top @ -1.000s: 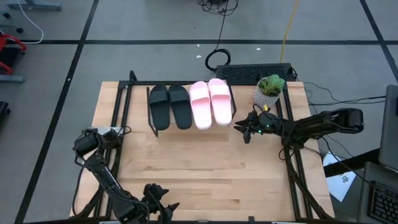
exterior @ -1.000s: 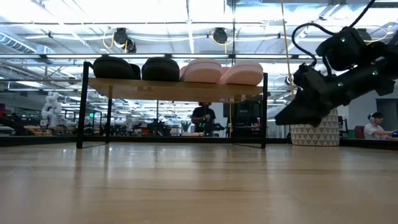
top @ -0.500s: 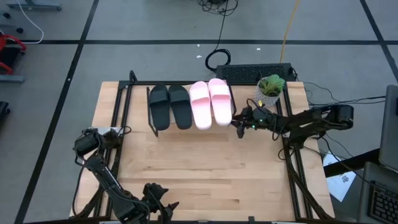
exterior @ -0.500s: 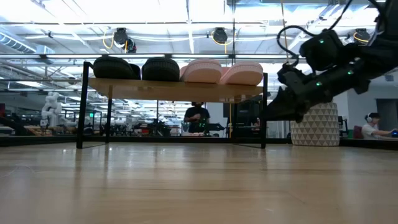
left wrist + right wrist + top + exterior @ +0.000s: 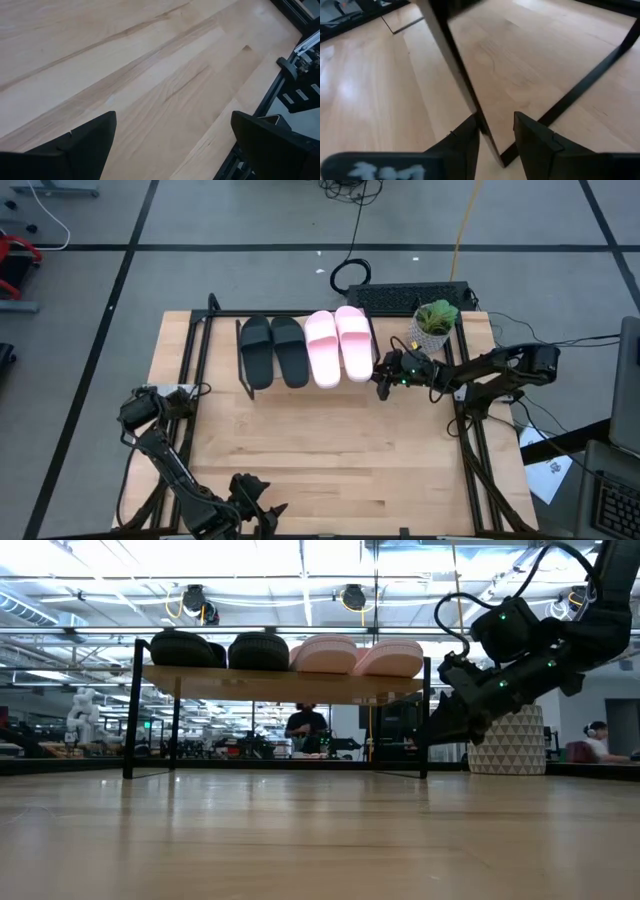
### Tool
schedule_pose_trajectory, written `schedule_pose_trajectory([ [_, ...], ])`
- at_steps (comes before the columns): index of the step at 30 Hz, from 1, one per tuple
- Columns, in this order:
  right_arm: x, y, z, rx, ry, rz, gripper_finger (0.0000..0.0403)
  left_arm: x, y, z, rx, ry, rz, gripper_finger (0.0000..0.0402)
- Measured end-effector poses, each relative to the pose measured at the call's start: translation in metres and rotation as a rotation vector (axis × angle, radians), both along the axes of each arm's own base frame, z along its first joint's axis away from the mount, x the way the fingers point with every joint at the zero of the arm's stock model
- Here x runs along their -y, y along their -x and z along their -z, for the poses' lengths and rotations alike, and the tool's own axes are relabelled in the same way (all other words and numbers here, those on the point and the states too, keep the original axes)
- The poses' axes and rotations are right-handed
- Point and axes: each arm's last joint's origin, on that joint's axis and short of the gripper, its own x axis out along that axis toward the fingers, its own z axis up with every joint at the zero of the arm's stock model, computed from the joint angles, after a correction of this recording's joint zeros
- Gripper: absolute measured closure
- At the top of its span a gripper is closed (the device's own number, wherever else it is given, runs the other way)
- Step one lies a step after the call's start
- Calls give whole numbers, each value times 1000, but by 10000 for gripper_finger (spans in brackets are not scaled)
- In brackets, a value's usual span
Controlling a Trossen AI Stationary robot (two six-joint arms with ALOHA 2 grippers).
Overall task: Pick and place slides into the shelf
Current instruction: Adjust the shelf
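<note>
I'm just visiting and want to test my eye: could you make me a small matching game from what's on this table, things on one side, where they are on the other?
Things:
1. matte black slide sandals
2. pale pink slide sandals
3. green potted plant
4. left gripper

Places:
A. at the table's near edge, open
B. on the small wooden shelf's right half
C. beside the shelf, on the right
D. on the shelf's left half

Pairs: 1-D, 2-B, 3-C, 4-A
</note>
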Motion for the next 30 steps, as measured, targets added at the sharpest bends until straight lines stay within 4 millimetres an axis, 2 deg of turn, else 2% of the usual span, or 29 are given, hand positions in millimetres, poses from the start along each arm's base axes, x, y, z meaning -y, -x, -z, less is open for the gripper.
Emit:
schedule_pose_trajectory([
  [10, 1, 0, 0, -3, 24, -9, 388, 0, 0, 0, 0, 2, -2, 7],
  [17, 1, 0, 0, 9, -16, 14, 370, 0, 0, 0, 0, 2, -2, 7],
  [23, 0, 0, 0, 3, -10, 6, 385, 0, 0, 0, 1, 5, -5, 7],
  [30, -9, -2, 3, -21, -50, -8, 378, 0, 0, 0, 3, 10, -10, 7],
])
